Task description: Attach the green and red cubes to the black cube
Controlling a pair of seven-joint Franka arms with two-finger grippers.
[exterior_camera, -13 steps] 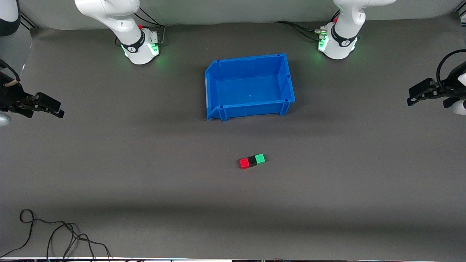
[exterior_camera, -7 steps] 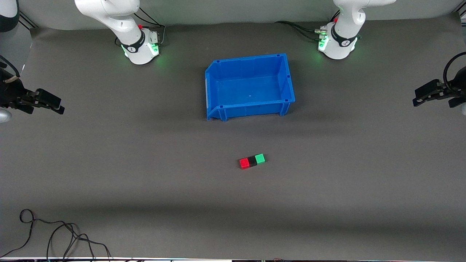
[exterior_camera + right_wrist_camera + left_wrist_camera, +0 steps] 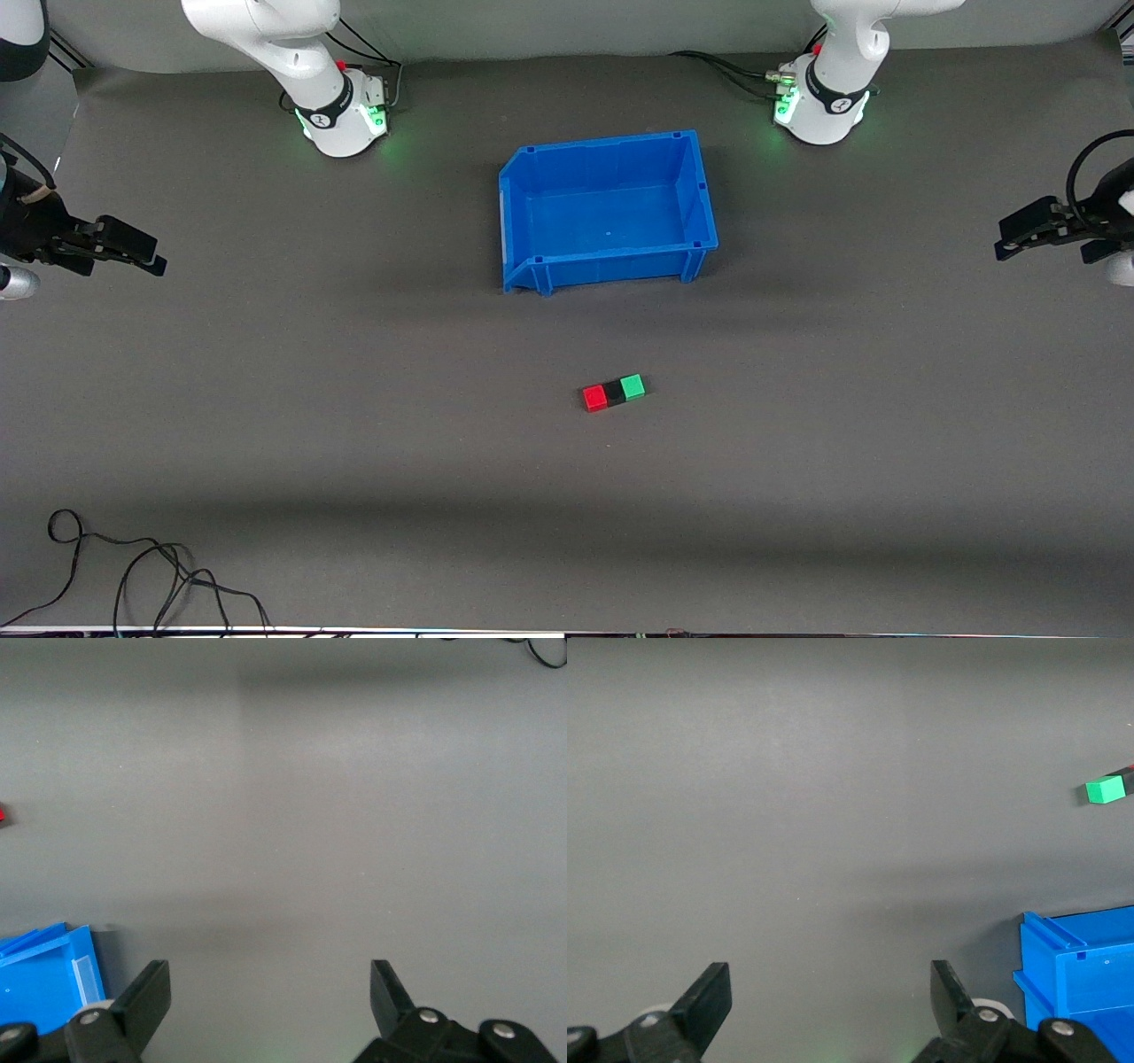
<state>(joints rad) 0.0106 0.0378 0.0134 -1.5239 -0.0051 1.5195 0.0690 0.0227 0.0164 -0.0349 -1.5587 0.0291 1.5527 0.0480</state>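
Observation:
The red cube [image 3: 594,398], the black cube [image 3: 613,392] and the green cube [image 3: 633,386] sit touching in one row on the grey mat, black in the middle. They are nearer the front camera than the blue bin. My left gripper [image 3: 1005,244] is open and empty, up over the mat at the left arm's end of the table. My right gripper [image 3: 146,257] is open and empty over the right arm's end. The left wrist view shows the open left gripper [image 3: 830,992] and the green cube [image 3: 1105,790]. The right wrist view shows the open right gripper [image 3: 270,992] and a sliver of the red cube [image 3: 2,814].
An empty blue bin [image 3: 611,266] stands mid-table between the cubes and the arm bases; it also shows in the left wrist view [image 3: 1081,974] and the right wrist view [image 3: 40,979]. A loose black cable [image 3: 133,567] lies at the mat's near corner, at the right arm's end.
Both grippers have shifted slightly at the table's ends, the right one a little upward and inward. The three cubes have not moved.

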